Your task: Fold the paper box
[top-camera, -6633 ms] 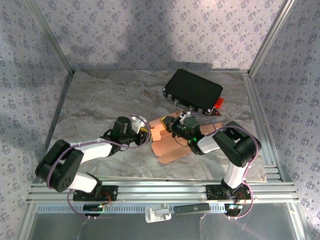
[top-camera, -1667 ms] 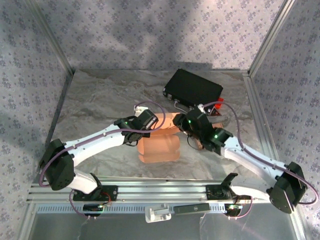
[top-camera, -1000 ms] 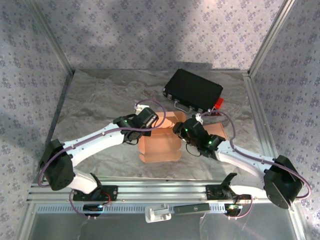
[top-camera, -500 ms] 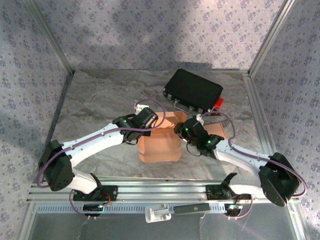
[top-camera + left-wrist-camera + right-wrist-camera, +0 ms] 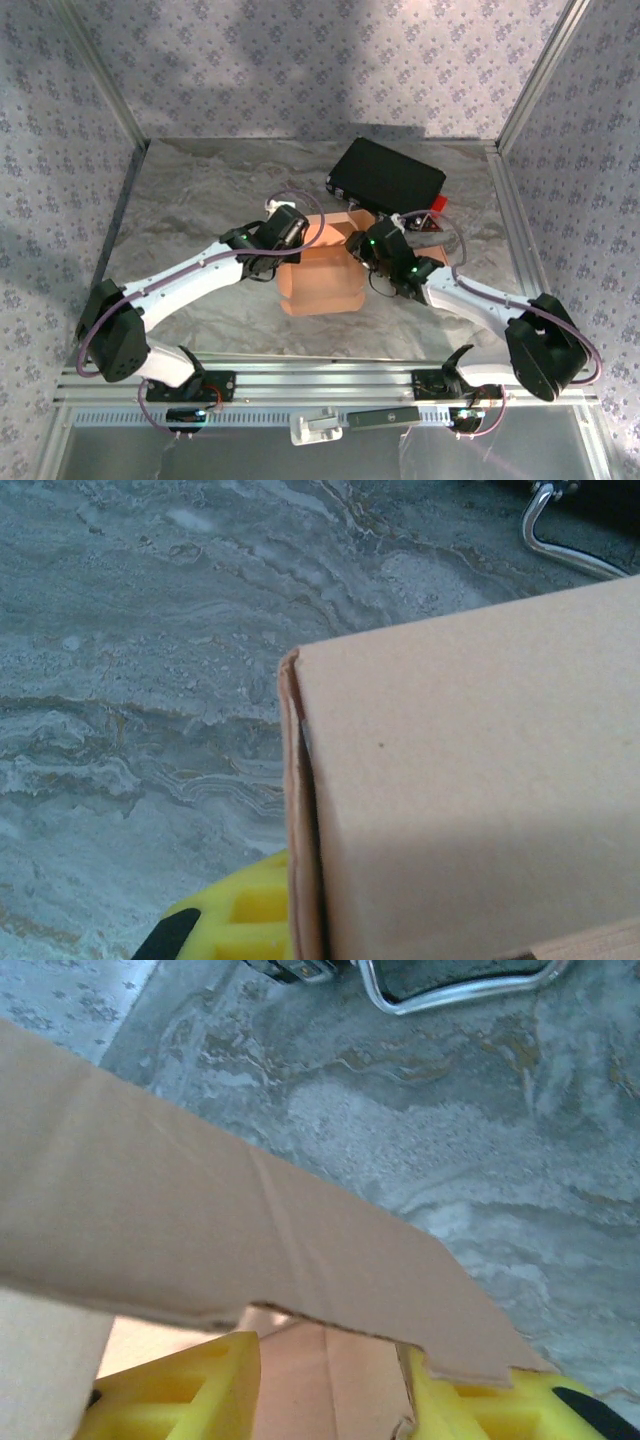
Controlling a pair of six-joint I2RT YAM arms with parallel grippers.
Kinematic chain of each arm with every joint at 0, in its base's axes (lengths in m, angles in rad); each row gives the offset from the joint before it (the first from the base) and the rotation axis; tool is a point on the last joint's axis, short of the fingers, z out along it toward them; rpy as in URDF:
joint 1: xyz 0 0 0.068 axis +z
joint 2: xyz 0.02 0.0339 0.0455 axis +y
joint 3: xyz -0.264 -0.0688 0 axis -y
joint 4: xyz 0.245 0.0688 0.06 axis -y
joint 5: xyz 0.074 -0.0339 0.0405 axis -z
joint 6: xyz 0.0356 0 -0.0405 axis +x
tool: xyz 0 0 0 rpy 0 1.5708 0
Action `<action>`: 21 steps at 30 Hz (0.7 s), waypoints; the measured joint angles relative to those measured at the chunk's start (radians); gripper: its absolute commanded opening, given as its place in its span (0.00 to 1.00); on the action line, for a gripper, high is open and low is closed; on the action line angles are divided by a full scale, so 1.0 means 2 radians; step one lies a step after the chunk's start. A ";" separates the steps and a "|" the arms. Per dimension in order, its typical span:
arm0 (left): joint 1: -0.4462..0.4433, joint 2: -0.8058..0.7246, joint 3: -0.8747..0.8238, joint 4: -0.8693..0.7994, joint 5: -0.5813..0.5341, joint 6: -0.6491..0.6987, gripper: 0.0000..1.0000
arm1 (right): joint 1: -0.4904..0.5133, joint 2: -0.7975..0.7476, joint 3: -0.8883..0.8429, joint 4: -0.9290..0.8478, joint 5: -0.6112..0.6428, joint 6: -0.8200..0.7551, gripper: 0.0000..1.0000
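We see the paper box (image 5: 320,280) mid-table, near the black case (image 5: 388,180). Our left gripper (image 5: 282,262) pinches its wall, one finger hidden. Our right gripper (image 5: 330,1385) stands parted, its tips partly behind a flap (image 5: 200,1240).

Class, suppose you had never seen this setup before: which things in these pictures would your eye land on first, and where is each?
The tan paper box stands half-formed in the middle of the grey table. The left gripper is pinched on its left wall, and the right gripper sits at its right side, yellow fingers apart at a loose flap. Behind the box, toward the far right, lies a black case.
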 measured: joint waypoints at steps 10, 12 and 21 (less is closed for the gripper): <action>0.001 0.000 0.000 0.004 0.011 0.008 0.00 | -0.002 0.015 0.026 0.000 -0.018 -0.020 0.36; 0.001 0.000 0.000 0.004 0.012 0.009 0.00 | -0.002 0.021 0.028 0.002 -0.022 -0.022 0.35; 0.003 0.001 0.000 0.002 0.010 0.010 0.00 | 0.010 0.046 0.042 0.000 -0.030 -0.038 0.32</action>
